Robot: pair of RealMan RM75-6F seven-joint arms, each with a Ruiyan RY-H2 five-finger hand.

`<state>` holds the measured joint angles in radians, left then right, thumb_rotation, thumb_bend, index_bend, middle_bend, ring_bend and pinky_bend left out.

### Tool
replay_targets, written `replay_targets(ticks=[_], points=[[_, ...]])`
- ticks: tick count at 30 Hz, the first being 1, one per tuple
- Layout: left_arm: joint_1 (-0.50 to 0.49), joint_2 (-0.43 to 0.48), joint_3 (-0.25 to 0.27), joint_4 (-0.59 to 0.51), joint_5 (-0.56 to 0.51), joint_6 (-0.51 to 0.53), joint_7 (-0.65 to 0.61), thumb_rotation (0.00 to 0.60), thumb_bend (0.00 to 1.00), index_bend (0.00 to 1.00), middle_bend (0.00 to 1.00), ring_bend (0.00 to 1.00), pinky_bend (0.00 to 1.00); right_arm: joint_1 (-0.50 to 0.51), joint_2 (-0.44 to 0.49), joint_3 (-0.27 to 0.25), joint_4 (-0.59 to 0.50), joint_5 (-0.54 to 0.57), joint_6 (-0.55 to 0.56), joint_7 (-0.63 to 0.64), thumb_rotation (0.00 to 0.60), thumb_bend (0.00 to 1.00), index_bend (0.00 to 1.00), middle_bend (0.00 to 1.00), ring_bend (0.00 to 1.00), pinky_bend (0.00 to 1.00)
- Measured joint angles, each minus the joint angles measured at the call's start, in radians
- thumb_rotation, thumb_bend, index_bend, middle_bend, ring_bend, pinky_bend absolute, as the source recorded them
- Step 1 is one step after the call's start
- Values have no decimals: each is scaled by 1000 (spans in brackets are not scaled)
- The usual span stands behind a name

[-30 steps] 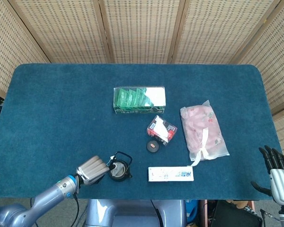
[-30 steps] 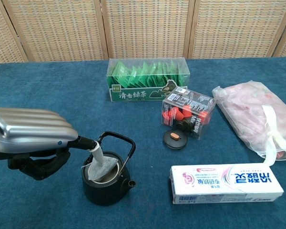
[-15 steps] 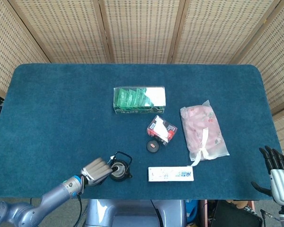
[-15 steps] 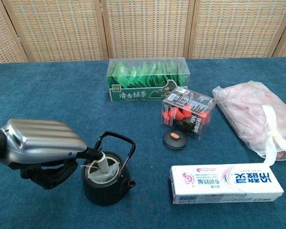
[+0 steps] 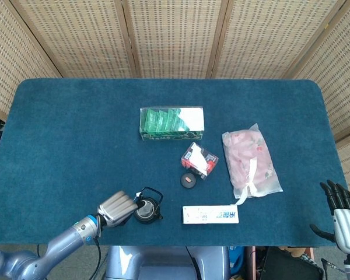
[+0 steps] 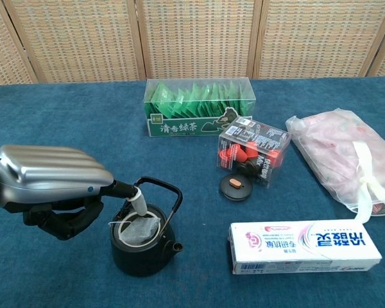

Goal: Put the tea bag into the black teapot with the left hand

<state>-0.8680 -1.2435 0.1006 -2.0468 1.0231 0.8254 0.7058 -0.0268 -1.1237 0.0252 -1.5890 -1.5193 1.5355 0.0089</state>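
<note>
Tea bag being pushed into the black teapot by the left hand.

The tea bag (image 6: 138, 226) is seen lying inside the opening of the black teapot (image 6: 141, 247), loose under a fingertip of the left hand (image 6: 48, 183), which is placed just left of the pot (its silver back faces the chest camera). The pot's wire handle (image 6: 163, 196) is raised upright over the opening. The teapot is set near the front edge of the blue table (image 5: 70, 128), with a white toothpaste box (image 6: 305, 247) to its right. Further back, a green tea box (image 6: 196, 106), a clear box of red pieces (image 6: 253, 151) and a small round cap (image 6: 236, 186) are found, and a pink bag (image 6: 343, 160) at the right. The right hand (image 5: 340, 204) is kept off the table's right corner, fingers spread, with nothing held.
</note>
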Motion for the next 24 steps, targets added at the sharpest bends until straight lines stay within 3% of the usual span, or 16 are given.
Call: replay_targets(ticks=[24], points=[[-34, -61, 40, 31, -59, 17, 37, 600, 1000, 193, 890, 853, 759, -4, -2, -1, 7, 3, -1, 9, 600, 1, 68, 113, 29, 142]])
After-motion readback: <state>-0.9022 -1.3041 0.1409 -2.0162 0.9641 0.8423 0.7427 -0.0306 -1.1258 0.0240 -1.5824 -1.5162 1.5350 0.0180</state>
